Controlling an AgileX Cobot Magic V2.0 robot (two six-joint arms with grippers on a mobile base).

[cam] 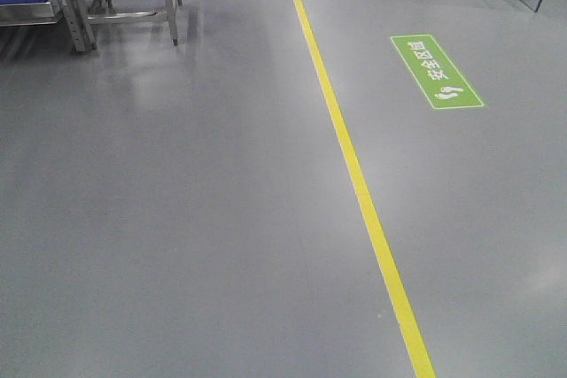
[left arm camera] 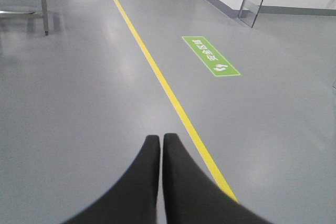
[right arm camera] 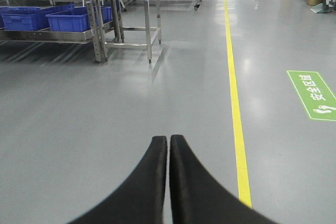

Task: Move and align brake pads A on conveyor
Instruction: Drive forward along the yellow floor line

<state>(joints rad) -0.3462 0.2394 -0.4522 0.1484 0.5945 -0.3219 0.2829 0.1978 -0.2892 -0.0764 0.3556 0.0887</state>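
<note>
Grey floor [cam: 177,219], yellow line [cam: 357,174], green sign [cam: 437,72], blue bins [right arm camera: 68,20], black fingers [left arm camera: 139,182].

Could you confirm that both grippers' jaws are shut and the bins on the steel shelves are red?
The bins are blue, not red, as the right wrist view shows. The left gripper and right gripper are indeed shut.
</note>
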